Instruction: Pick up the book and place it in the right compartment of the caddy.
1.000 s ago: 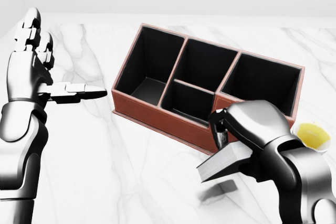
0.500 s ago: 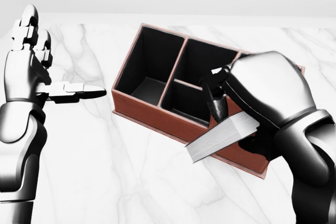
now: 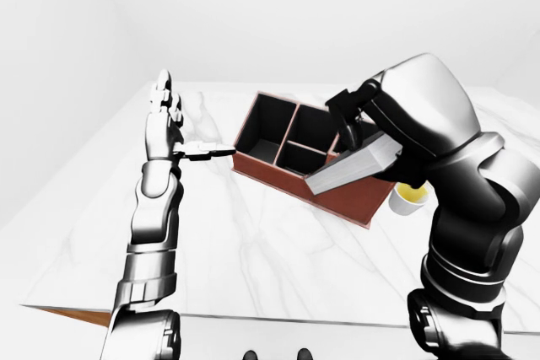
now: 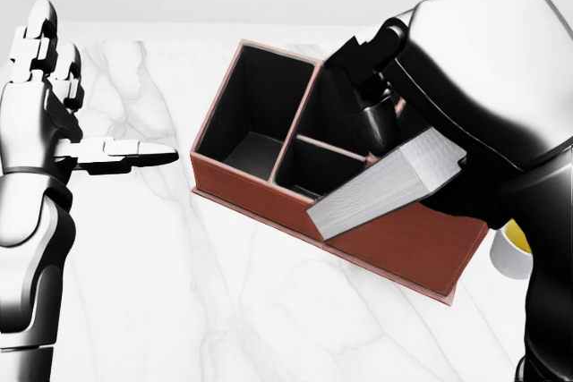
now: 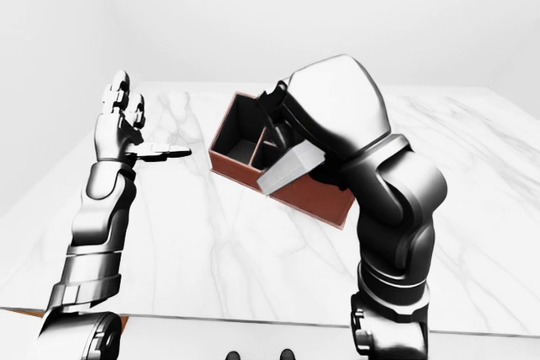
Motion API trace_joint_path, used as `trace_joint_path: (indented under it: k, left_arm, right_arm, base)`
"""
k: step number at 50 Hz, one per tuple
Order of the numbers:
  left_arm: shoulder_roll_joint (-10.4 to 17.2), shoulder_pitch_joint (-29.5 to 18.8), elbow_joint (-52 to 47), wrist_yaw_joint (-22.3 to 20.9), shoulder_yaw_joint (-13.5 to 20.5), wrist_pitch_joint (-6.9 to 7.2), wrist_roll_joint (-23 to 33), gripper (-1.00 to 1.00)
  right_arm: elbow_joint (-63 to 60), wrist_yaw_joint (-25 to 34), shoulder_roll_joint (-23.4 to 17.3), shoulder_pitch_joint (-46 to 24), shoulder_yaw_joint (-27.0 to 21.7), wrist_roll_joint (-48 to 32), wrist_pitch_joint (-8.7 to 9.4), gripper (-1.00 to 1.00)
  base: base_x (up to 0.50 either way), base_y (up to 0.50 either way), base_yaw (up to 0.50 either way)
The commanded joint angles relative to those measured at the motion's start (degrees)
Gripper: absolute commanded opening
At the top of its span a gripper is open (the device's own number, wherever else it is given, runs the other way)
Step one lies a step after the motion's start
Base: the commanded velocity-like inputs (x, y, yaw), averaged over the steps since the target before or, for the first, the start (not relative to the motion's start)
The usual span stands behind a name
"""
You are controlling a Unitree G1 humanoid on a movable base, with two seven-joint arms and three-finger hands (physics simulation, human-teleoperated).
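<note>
The book [image 4: 385, 185], a thick block with pale page edges, hangs tilted in the air with my right hand [image 4: 380, 118] shut on it. It is over the near wall of the red-brown caddy [image 4: 407, 248], around its middle and right parts. The caddy's left compartment [image 4: 246, 114] and two middle compartments show as dark and empty; my right hand and arm hide the right compartment. My left hand [image 4: 67, 123] is raised at the head view's left, open, fingers up and thumb pointing right, holding nothing.
A small white cup with yellow contents [image 4: 510, 250] stands just right of the caddy, partly behind my right arm. The white marble table [image 4: 179, 292] spreads to the left and bottom; its near edge [image 3: 253, 319] shows in the left-eye view.
My right hand has lifted the book up and toward the caddy, from beside its near right corner to over its near wall. The left hand has barely moved.
</note>
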Motion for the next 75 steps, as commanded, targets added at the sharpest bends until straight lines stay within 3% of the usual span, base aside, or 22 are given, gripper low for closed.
trace_joint_path:
  k: [1,7,14,24,40,49,58,75]
  left_arm:
    - [-0.06,0.59,-1.61,-0.11,0.04,0.0,-0.1,1.0]
    - [-0.07,0.97,-2.55,-0.18,0.18,0.0,-0.29,1.0]
    - [0.1,1.62,-5.29,-0.24,0.4,0.0,-0.46,1.0]
    - [0.07,1.91,-6.57,-0.27,0.57,0.0,-0.48,1.0]
    - [0.04,1.95,-6.65,-0.59,0.59,0.0,-0.79,1.0]
    - [0.29,2.24,-7.44,-0.83,0.87,0.0,-1.22,1.0]
    - [0.65,2.19,-7.24,-0.94,1.21,0.0,-1.62,1.0]
    - [0.81,3.45,-7.55,-0.91,1.59,0.0,-1.86,1.0]
  right_arm:
    - [4.67,-0.01,-3.14,-9.99,-0.98,2.34,0.91,-1.0]
    - [9.21,-1.37,-4.56,-15.31,-0.77,2.7,1.16,-1.0]
    - [17.23,-4.54,-6.44,-21.04,-0.68,2.47,-0.29,-1.0]
    - [32.23,-7.55,-8.59,-29.05,0.37,-0.88,-0.37,-1.0]
    - [69.33,-20.48,-9.76,-42.95,3.13,-9.21,-0.37,-1.0]
    - [92.52,-34.74,-9.38,-48.84,5.96,-16.44,-0.37,-1.0]
    - [103.82,-41.91,-8.46,-51.25,7.75,-20.89,-0.37,-1.0]
    - [109.2,-48.55,-7.63,-49.66,8.66,-26.0,-0.37,-1.0]
  base:
    - [0.0,0.0,0.0]
    - [0.0,0.0,0.0]
    - [0.0,0.0,0.0]
    - [0.0,0.0,0.0]
    - [0.0,0.0,0.0]
    - [0.0,0.0,0.0]
    - [0.0,0.0,0.0]
    - [0.0,0.0,0.0]
